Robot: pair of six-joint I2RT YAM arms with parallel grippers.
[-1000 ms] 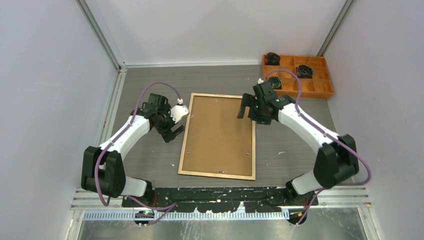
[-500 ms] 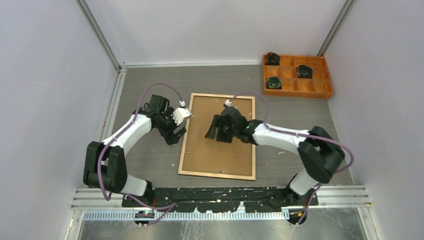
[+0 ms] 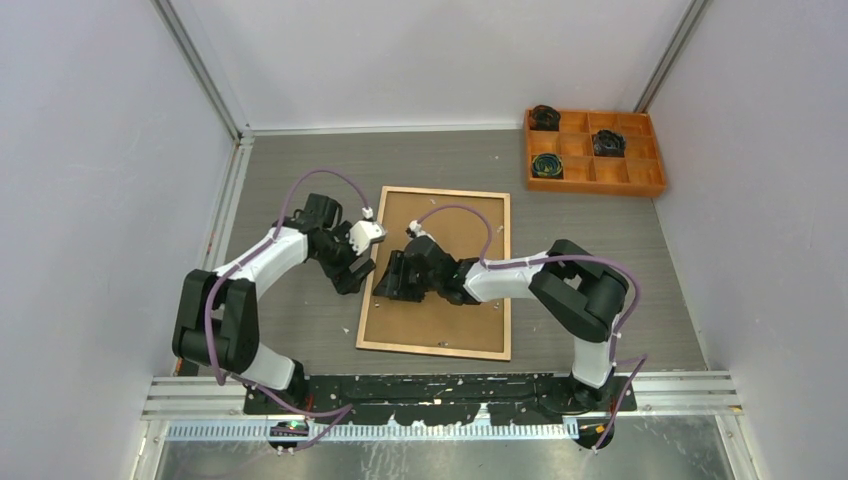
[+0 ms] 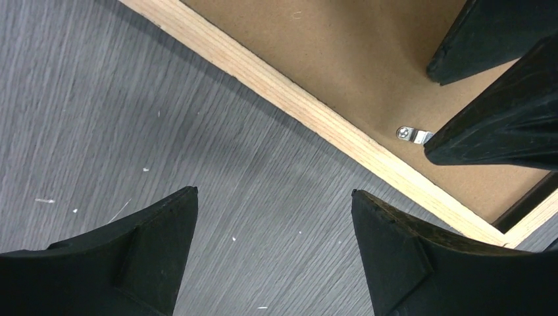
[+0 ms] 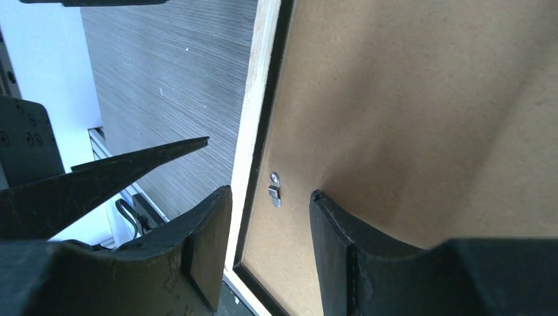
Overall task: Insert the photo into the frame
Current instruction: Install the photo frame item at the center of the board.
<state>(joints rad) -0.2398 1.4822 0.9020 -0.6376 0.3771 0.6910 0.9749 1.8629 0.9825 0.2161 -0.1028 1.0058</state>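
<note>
The frame (image 3: 432, 348) lies back-up on the grey table, its light wood rim around a brown hardboard backing panel (image 3: 455, 300). The photo is hidden. My left gripper (image 3: 356, 272) is open and empty, over bare table just left of the frame's left rim (image 4: 316, 115). My right gripper (image 3: 389, 284) is open and empty, low over the frame's left edge. In the right wrist view its fingertips (image 5: 227, 197) straddle a small metal clip (image 5: 274, 189) on the backing, beside the rim (image 5: 253, 118). The clip (image 4: 411, 135) also shows in the left wrist view, next to the right gripper's fingers (image 4: 500, 125).
An orange compartment tray (image 3: 600, 188) with dark coiled items stands at the far right. White walls close the table on the left, back and right. A black rail runs along the near edge (image 3: 440, 385). The two grippers are close together at the frame's left edge.
My right arm has swung from the frame's upper right corner across the backing to its left edge and come down low. My left gripper has shifted slightly nearer the frame.
</note>
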